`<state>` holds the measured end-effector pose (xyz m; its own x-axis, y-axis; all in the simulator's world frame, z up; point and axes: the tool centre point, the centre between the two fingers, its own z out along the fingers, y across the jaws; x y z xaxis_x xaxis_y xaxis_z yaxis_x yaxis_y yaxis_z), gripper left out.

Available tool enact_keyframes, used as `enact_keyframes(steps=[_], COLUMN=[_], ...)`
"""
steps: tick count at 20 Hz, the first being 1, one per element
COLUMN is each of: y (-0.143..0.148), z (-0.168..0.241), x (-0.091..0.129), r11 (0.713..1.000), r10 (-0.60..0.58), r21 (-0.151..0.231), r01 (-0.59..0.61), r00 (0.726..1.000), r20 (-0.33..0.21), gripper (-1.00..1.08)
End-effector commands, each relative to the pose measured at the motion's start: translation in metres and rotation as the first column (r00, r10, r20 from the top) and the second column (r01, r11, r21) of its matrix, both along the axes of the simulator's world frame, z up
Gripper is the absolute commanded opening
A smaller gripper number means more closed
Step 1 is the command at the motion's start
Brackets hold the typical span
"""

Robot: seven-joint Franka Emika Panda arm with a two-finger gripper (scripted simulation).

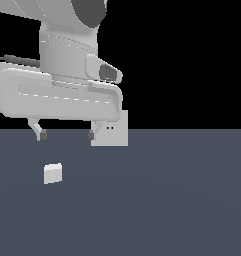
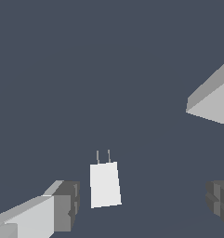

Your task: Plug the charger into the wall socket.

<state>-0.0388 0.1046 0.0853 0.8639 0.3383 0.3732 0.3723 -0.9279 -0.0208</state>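
The gripper (image 1: 66,135) hangs above the bench (image 1: 182,200), fingers (image 1: 41,134) spread and empty; the charger (image 1: 53,173) lies nearer, below them; the wall socket (image 1: 116,131) stands upright farther back, to the exterior view's right.

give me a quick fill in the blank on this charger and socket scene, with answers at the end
1. The hand is open and holds ____.
2. The charger lies on the ____, apart from the socket.
3. In the wrist view, ____ thin prongs stick out of one end of the charger.
4. The socket shows two small ____ near its middle.

Answers: nothing; floor; two; holes
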Motion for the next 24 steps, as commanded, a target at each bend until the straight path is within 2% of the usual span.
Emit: enact_keyframes(steps=[1,12,24], y=[0.007,0.025,0.027], z=[-0.005,-0.021,-0.032], x=[-0.003,-0.009,-0.01], r11=[1.0,0.995,0.994], r10=[0.026,0.095,0.102], r21=[0.008,0.023,0.022], r01=[-0.026,-0.098,-0.105], r00=[0.999,0.99,0.989], r20=[0.029,0.104,0.109], gripper=[1.0,1.0,1.0])
